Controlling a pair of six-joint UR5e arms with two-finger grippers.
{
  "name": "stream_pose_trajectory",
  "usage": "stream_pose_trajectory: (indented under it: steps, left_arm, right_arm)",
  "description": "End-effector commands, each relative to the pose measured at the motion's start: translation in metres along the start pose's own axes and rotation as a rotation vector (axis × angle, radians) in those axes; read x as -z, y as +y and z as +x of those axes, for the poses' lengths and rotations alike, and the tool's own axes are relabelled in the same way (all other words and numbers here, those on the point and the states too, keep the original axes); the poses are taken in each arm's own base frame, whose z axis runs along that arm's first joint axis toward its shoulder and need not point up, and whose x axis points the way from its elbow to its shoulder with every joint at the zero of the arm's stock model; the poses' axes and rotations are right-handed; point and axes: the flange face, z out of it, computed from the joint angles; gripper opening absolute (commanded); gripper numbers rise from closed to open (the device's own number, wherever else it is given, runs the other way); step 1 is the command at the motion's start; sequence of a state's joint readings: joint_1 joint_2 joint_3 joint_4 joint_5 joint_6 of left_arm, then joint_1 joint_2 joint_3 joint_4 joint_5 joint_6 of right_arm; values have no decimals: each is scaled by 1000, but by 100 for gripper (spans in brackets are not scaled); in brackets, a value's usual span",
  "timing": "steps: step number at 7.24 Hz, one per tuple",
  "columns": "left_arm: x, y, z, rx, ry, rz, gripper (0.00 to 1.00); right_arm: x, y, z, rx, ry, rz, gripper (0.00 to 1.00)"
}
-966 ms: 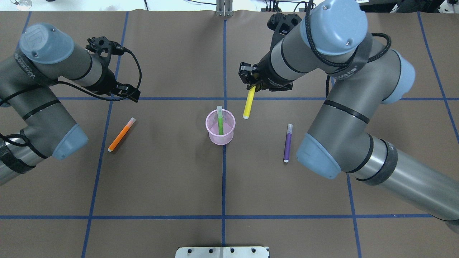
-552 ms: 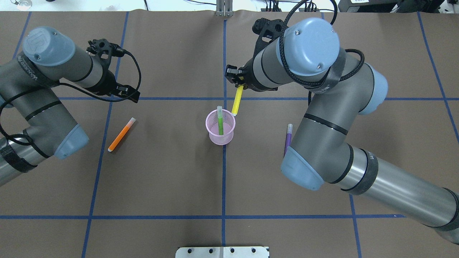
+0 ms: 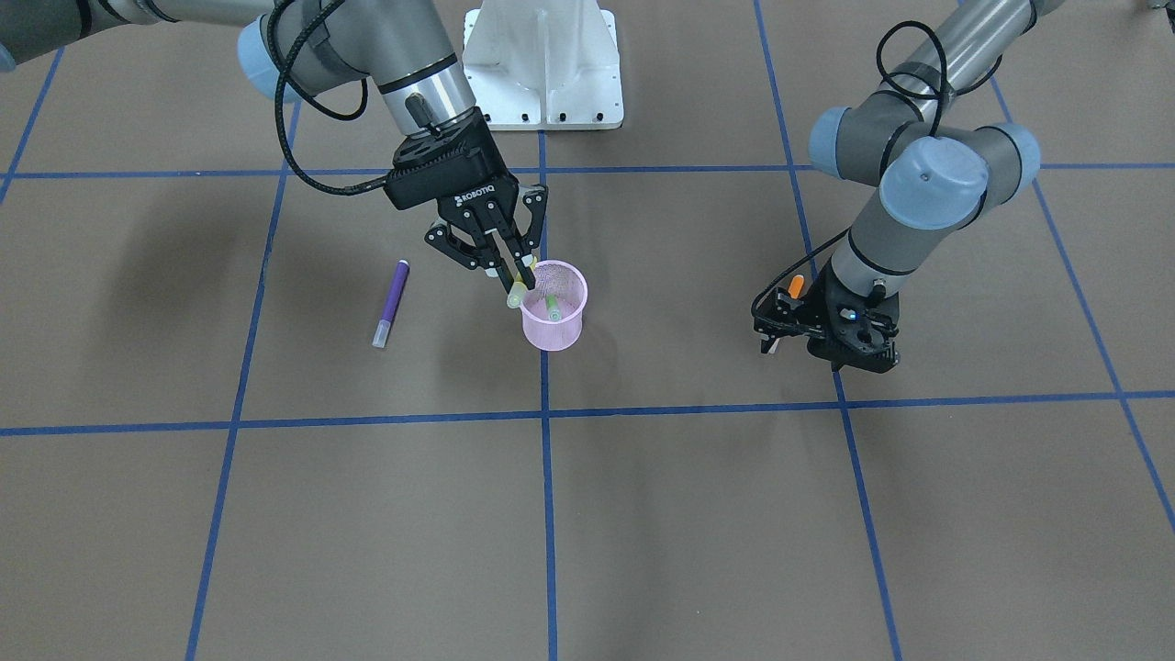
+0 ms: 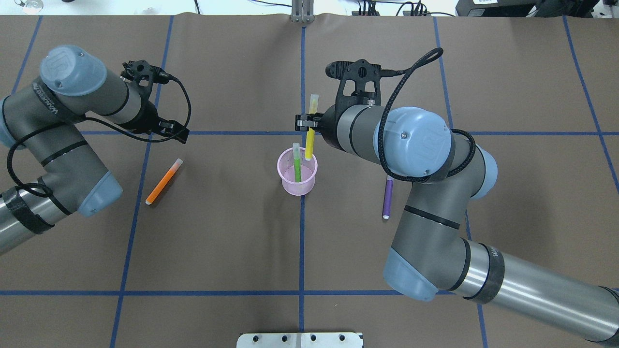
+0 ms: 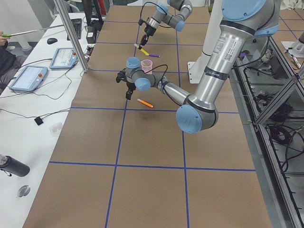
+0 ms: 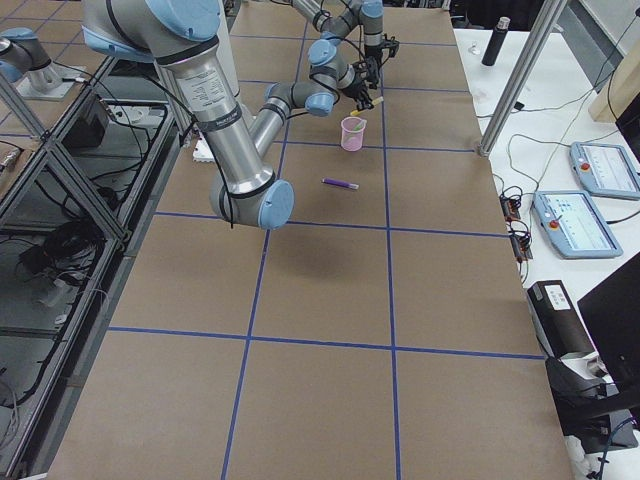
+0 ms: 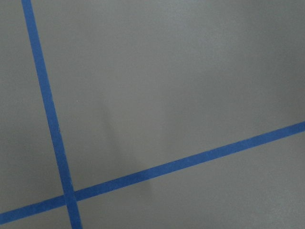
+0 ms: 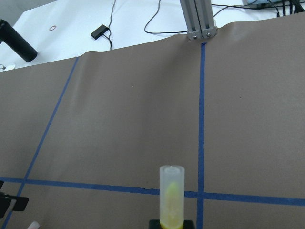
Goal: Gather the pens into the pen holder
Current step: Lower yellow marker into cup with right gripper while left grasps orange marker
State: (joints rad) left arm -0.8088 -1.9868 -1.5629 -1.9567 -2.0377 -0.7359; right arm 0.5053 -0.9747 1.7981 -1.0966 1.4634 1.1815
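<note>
The pink mesh pen holder [image 4: 297,180] [image 3: 554,329] stands at the table's middle with a green pen [image 4: 296,166] [image 3: 553,308] upright in it. My right gripper [image 4: 309,124] [image 3: 512,275] is shut on a yellow pen [image 4: 309,145] [image 8: 171,198], held steeply tilted with its lower end at the holder's rim. A purple pen [image 4: 387,198] [image 3: 390,303] lies flat to the holder's right. An orange pen [image 4: 164,181] lies flat to its left. My left gripper [image 4: 174,131] [image 3: 826,349] is open and empty, just beyond the orange pen, and half hides that pen in the front-facing view.
Blue tape lines [image 4: 302,241] mark a grid on the brown table cover. The white robot base [image 3: 542,83] is at the table's robot side, and a metal plate [image 4: 300,340] shows at the overhead view's bottom edge. Tablets [image 5: 28,76] lie on a side bench.
My right gripper has swung left with the yellow pen and turned it, bringing its lower end from beside the holder to the holder's rim. The left arm shifted slightly.
</note>
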Motion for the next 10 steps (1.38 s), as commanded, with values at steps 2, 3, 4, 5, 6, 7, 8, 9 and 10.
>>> stream_pose_trajectory:
  steps: [2, 3, 4, 5, 6, 7, 8, 9, 10]
  left_arm:
    - [-30, 19, 14, -13, -6, -59, 98]
    - [-31, 20, 15, -14, -4, -63, 95]
    - [-31, 23, 13, -12, -2, -70, 93]
    - [-31, 27, 8, -10, -5, -75, 90]
    - [-33, 30, 4, -7, -10, -80, 90]
    - [-33, 34, 2, -6, -12, -84, 88]
    - [-33, 37, -1, -3, -13, -87, 87]
    - [-32, 41, -2, -4, -12, -88, 85]
    - [-32, 48, 0, -11, -9, -94, 83]
  right_arm:
    - [-1, 12, 0, 38, -34, 31, 0]
    - [0, 12, 0, 38, -34, 31, 0]
    - [2, 11, -3, 36, -41, 34, 0]
    - [2, 10, -4, 36, -42, 35, 0]
    - [2, 10, -4, 36, -42, 35, 0]
    - [1, 11, -2, 37, -39, 34, 0]
    - [1, 11, -2, 37, -39, 34, 0]
    - [1, 11, -3, 36, -41, 34, 0]
    - [1, 11, -3, 36, -41, 34, 0]
